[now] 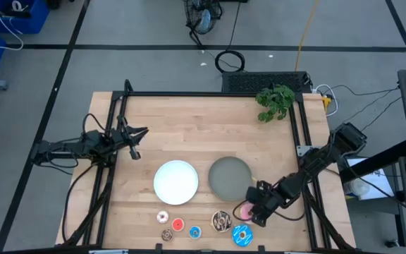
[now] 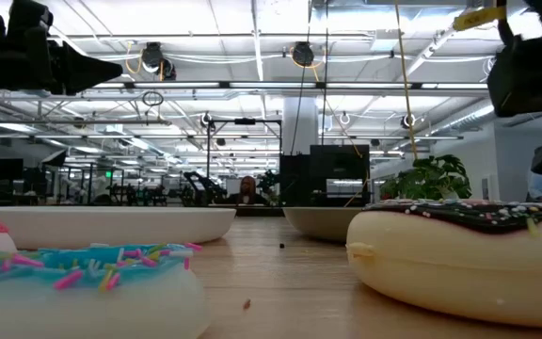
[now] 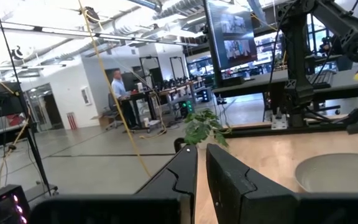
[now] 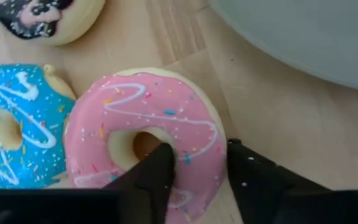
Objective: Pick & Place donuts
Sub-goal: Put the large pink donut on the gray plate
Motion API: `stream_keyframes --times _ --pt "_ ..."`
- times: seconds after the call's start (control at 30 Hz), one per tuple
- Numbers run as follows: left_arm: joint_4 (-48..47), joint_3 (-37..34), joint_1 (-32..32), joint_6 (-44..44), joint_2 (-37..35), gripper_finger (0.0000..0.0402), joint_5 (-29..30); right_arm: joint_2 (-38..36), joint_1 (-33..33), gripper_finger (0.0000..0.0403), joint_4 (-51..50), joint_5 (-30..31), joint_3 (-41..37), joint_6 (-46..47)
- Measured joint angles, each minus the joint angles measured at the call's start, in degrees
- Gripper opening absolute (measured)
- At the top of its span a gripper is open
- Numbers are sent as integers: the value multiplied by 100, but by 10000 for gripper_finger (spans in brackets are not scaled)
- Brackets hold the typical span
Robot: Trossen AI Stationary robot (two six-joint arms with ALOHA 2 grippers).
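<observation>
The pink donut [image 4: 123,109] lies flat on the wooden table near its right front, just in front of the grey plate [image 1: 230,176]. My right gripper [image 4: 201,158] has come down on it and is closing on its ring. Beside it lie the blue sprinkled donut [image 4: 11,124] and the brown streaked donut [image 4: 42,18]. Several tiny donuts [image 1: 177,224] lie in front of the white plate [image 1: 175,181]. My left gripper [image 1: 141,132] waits shut, in the air at the table's left edge. My right gripper has one finger [image 4: 160,165] in the pink donut's hole and the other [image 4: 244,168] outside its rim, with one side of the ring [image 4: 201,140] between them. The fingers slant steeply down from the table's right. The donut lies flat on the table.
A green plant [image 1: 275,101] stands at the far right corner. A black frame [image 1: 210,94] runs along the table's far edge and sides. The grey plate's rim [image 4: 303,37] lies close beyond the pink donut.
</observation>
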State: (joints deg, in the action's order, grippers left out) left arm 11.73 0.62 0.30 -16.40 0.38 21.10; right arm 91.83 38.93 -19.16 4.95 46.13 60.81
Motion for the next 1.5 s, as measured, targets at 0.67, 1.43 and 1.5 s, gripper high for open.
stream_keyframes --times 0.67,1.43,1.5 --pt "-85 0 2 157 0 42 0 -1151 -104 6 -518 -137 184 -570" --pt "-185 0 0 437 -2 42 -2 -1228 -438 6 -4721 243 3311 -676" --pt "-186 0 2 433 -2 42 -2 -1228 -536 6 -4711 241 3311 -717"
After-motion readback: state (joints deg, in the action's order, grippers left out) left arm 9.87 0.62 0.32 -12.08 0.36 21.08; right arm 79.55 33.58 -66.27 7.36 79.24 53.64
